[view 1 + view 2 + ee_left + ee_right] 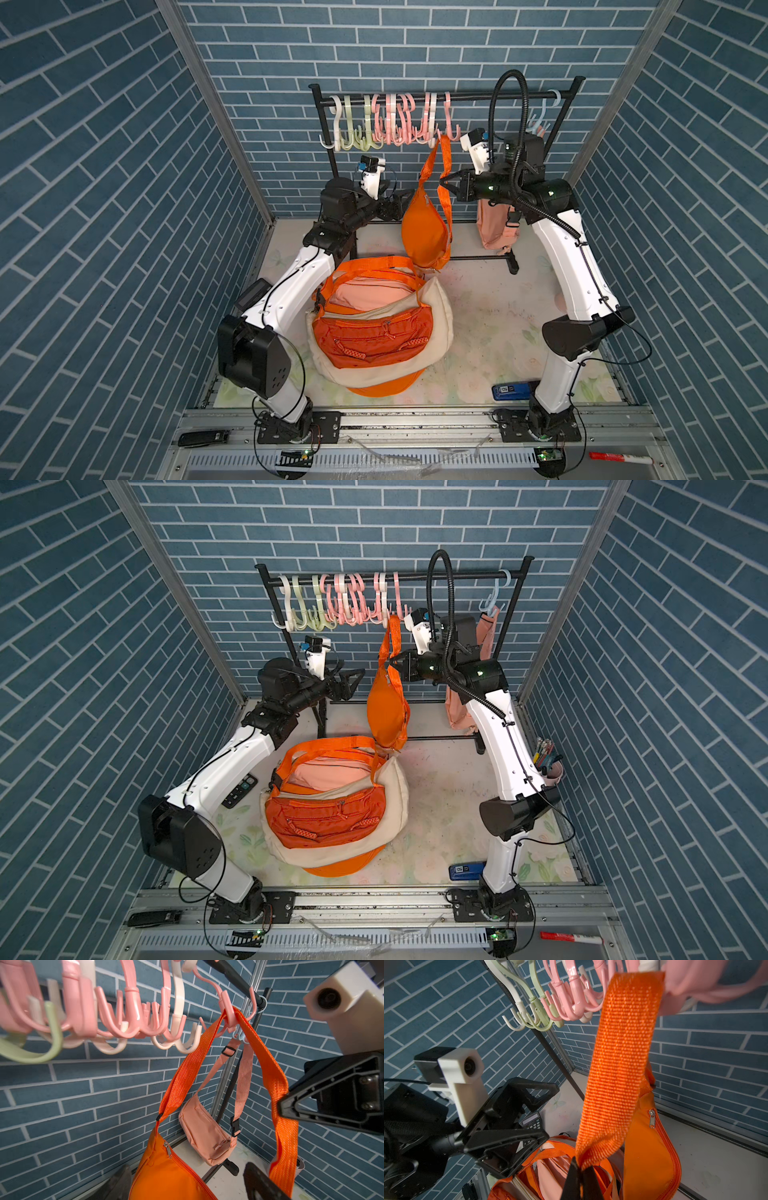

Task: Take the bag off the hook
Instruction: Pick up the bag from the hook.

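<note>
Closed jaws of the right gripper (pixel 580 1167): 2 black fingertips pressed together on the lower fold of the orange strap (pixel 618 1068). The strap runs up to a blurred pink hook (pixel 691 985) at the frame edge; contact there is not resolvable. The orange bag (pixel 650 1147) hangs just behind the strap, zipper pull (pixel 652 1119) visible. The left gripper (pixel 551 1112) sits near, jaws spread, clear of the strap. White, green and pink hooks (pixel 571 1001) cluster by the black rack post (pixel 550 1047). A calculator (pixel 531 1121) lies on the table (pixel 716 1157). A pile of bags (pixel 550 1169) lies under both grippers.
</note>
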`<state>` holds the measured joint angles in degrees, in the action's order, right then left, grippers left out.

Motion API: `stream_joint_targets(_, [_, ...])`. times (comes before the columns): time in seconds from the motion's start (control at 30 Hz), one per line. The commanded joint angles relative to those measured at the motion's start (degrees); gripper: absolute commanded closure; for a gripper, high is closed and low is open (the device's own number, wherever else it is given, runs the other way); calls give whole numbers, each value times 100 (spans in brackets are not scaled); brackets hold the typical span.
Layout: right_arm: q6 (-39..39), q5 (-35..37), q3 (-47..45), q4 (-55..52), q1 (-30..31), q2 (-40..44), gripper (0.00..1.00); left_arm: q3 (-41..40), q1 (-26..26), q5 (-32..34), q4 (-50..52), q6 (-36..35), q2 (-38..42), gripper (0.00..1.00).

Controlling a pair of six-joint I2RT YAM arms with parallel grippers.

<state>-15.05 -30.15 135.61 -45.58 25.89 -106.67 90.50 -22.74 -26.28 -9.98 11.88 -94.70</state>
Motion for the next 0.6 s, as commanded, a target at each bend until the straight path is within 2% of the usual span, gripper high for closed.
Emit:
stream_joint_targets(0.0, [-51, -333, -380, 267, 74, 341, 100, 480, -77, -276, -276, -141, -377, 15])
stream_joint_targets(0.2, [-92, -443, -547, 355, 83, 427, 100, 1236, -169, -343, -605, -222, -1133, 18])
stream_joint_targets(0.37, [-212, -568, -926, 557, 92, 573, 100, 1932, -209, -408, -1135, 84, -1833, 21])
stream_joint_targets(0.57, [-290, -682, -1326, 772, 93, 753, 100, 2693, -302, -561, -1282, 91, -2437, 22])
